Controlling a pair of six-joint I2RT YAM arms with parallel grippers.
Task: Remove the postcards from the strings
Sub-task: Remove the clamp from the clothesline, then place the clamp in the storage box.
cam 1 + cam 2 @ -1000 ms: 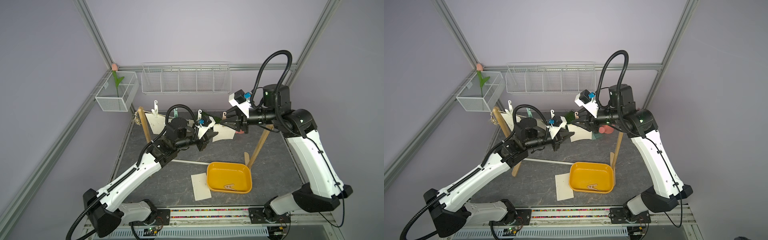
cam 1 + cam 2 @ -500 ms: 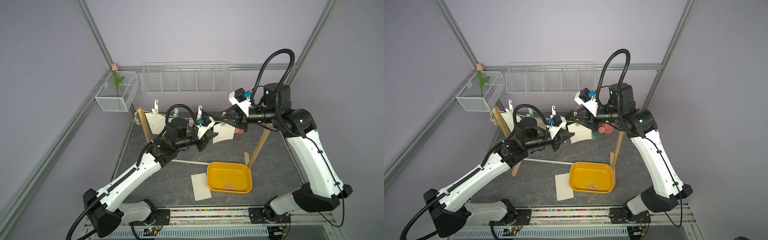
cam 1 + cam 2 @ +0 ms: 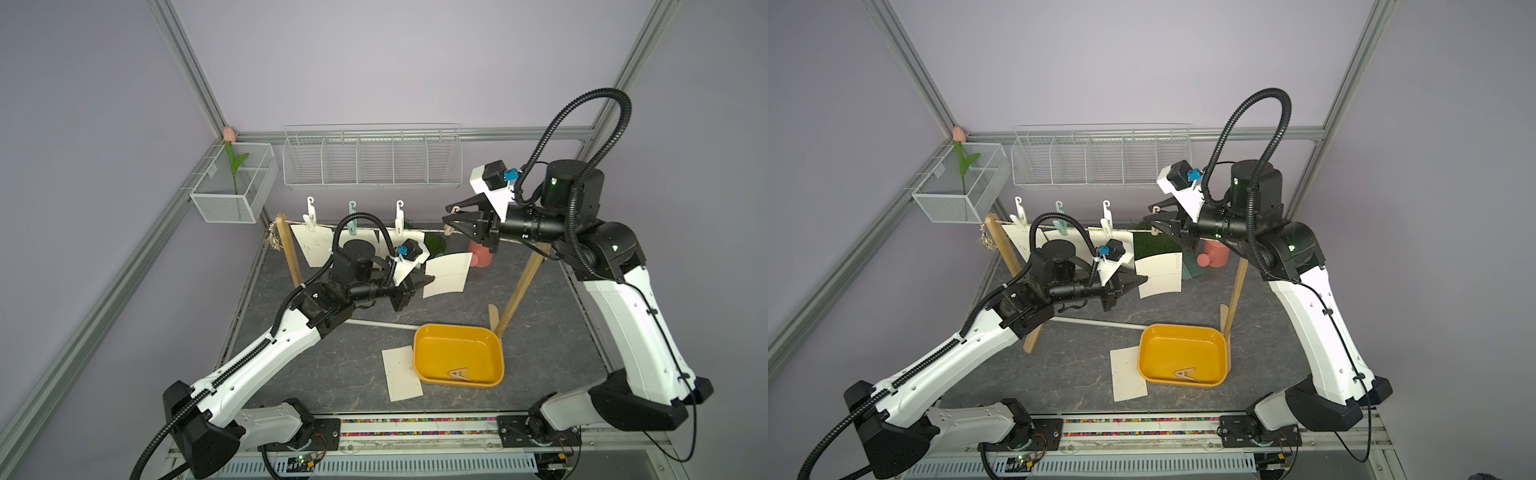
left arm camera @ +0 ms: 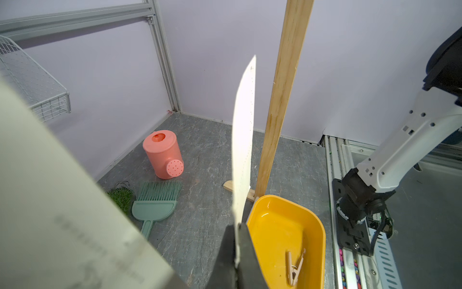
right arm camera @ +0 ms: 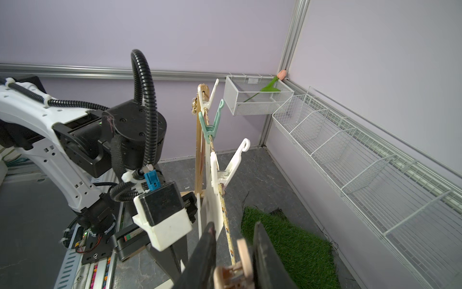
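Note:
The strings (image 5: 223, 200) run between two wooden posts. My left gripper (image 3: 426, 280) (image 4: 237, 227) is shut on the left edge of one of the postcards (image 3: 446, 274) (image 3: 1160, 276) (image 4: 243, 140), which hangs just below the twine. At the twine's right end my right gripper (image 3: 451, 214) (image 5: 235, 226) is shut on a wooden clothespin (image 5: 237, 265) that sits on the string. Further left, other postcards (image 3: 313, 245) stay clipped by white pins (image 3: 309, 210) (image 3: 400, 214) and a teal pin (image 3: 352, 216), partly hidden by my left arm. One postcard (image 3: 401, 374) lies flat on the table.
A yellow tray (image 3: 457, 328) (image 4: 322, 232) beside the right post (image 4: 282, 100) holds a wooden clothespin (image 4: 295, 267). A pink watering can (image 4: 163, 154), a teal brush (image 4: 155, 202) and a grass patch (image 5: 287, 240) lie behind the line. Wire baskets (image 3: 372, 160) hang on the back wall.
My right gripper's jaws have closed on the wooden clothespin and shifted slightly up. The left gripper and its postcard have barely moved.

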